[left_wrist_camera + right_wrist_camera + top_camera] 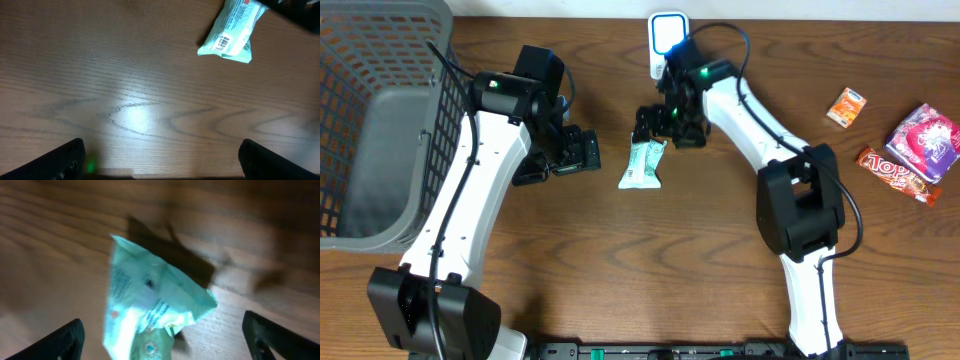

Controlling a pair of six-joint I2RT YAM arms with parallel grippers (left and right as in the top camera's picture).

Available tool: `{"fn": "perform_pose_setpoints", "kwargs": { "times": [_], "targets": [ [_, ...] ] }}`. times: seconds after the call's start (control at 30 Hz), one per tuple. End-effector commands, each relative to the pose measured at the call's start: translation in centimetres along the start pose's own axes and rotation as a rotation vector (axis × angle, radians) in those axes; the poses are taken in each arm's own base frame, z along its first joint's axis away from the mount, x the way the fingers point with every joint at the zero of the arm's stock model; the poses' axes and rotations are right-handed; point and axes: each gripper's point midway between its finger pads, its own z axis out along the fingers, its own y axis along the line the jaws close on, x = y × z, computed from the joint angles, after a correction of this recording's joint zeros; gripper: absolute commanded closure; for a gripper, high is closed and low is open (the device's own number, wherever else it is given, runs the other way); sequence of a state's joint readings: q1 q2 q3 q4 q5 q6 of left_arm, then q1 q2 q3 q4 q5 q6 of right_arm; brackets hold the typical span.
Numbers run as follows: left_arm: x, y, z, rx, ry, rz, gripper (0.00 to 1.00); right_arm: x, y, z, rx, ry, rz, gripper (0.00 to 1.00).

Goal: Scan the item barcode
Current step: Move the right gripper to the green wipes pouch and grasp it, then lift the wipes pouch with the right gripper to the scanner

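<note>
A mint-green snack packet (642, 165) lies flat on the wooden table, near the middle. In the left wrist view the packet (232, 30) is at the top right, and its barcode (223, 44) faces up. My right gripper (660, 125) hangs open just over the packet's far end. In the right wrist view the packet (150, 310) sits between the wide-apart fingers (65, 340), touching neither. My left gripper (575, 155) is open and empty, left of the packet, with bare wood between its fingertips (70, 157). A white scanner (667, 38) stands at the back edge, behind the right gripper.
A grey mesh basket (380, 120) fills the left side, close to the left arm. At the far right lie an orange packet (846, 105), a pink bag (924, 140) and a red bar (897, 175).
</note>
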State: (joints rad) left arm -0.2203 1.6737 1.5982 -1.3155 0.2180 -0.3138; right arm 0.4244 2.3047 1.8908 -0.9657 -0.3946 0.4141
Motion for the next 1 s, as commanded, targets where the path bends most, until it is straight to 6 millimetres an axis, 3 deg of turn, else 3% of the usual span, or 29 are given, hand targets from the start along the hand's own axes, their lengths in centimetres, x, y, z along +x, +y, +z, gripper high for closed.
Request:
{"fn": "perform_pose_setpoints", "kwargs": {
  "times": [0.0,0.17,0.2,0.23,0.27,0.37,0.47,0.6,0.73,0.8,0.97],
  "targets": [
    [0.0,0.3,0.0,-0.011,0.001,0.005,0.02,2.5,0.2,1.8,-0.027,0.058,0.058,0.1],
    [0.0,0.3,0.0,-0.011,0.001,0.005,0.02,4.6,-1.1,4.6,-0.015,0.095,0.09,0.63],
    [0.0,0.3,0.0,-0.011,0.001,0.005,0.02,4.8,-1.2,4.7,-0.012,0.099,0.093,0.75],
    [0.0,0.3,0.0,-0.011,0.001,0.005,0.02,4.8,-1.3,4.7,-0.011,0.101,0.093,0.95],
    [0.0,0.3,0.0,-0.011,0.001,0.005,0.02,4.7,-1.3,4.6,-0.013,0.097,0.089,0.99],
    [0.0,0.3,0.0,-0.011,0.001,0.005,0.02,3.4,-1.0,3.4,-0.025,0.069,0.056,0.99],
    [0.0,0.3,0.0,-0.011,0.001,0.005,0.02,1.7,-0.9,0.8,0.013,0.024,0.009,0.99],
    [0.0,0.3,0.0,-0.011,0.001,0.005,0.02,-0.7,-5.3,-4.9,0.402,-0.104,0.028,0.99],
    [0.0,0.3,0.0,-0.011,0.001,0.005,0.02,-1.0,-9.7,-10.7,0.858,-0.245,0.06,0.99],
    [0.0,0.3,0.0,-0.011,0.001,0.005,0.02,-0.7,-10.5,-11.6,0.97,-0.265,0.044,0.99],
    [0.0,0.3,0.0,-0.011,0.001,0.005,0.02,0.4,-12.9,-11.1,1.142,-0.313,0.048,0.99]
  ]
}}
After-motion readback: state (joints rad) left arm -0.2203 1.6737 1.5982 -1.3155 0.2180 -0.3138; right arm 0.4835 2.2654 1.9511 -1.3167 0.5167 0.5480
